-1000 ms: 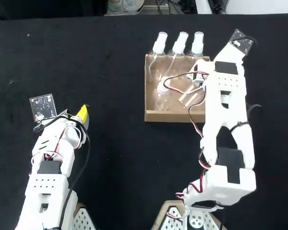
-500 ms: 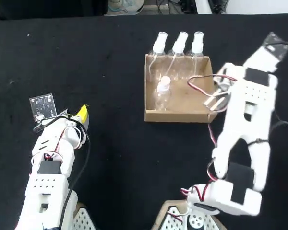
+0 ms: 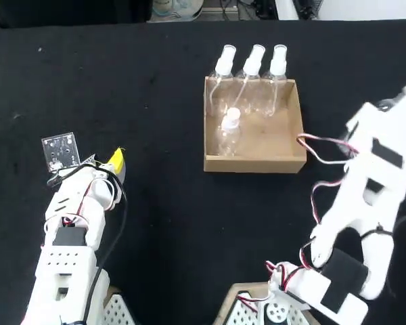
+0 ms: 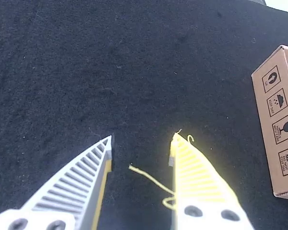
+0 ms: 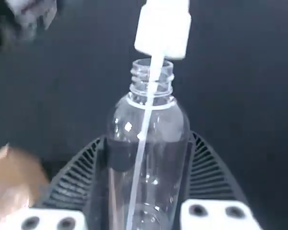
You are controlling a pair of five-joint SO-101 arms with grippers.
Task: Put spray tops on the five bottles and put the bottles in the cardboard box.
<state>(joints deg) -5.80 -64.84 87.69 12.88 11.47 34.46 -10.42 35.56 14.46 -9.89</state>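
Bottle [image 5: 146,158] clamped between right jaws, spray top [image 5: 163,28] raised off neck; left jaws parted over tabletop [image 4: 86,57].

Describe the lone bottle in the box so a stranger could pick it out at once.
On the black table sits an open cardboard box, right of centre in the high view. Three white-topped bottles line its far wall. The lone bottle is by itself nearer the arms, in front of the row's left end: the only one out of line.
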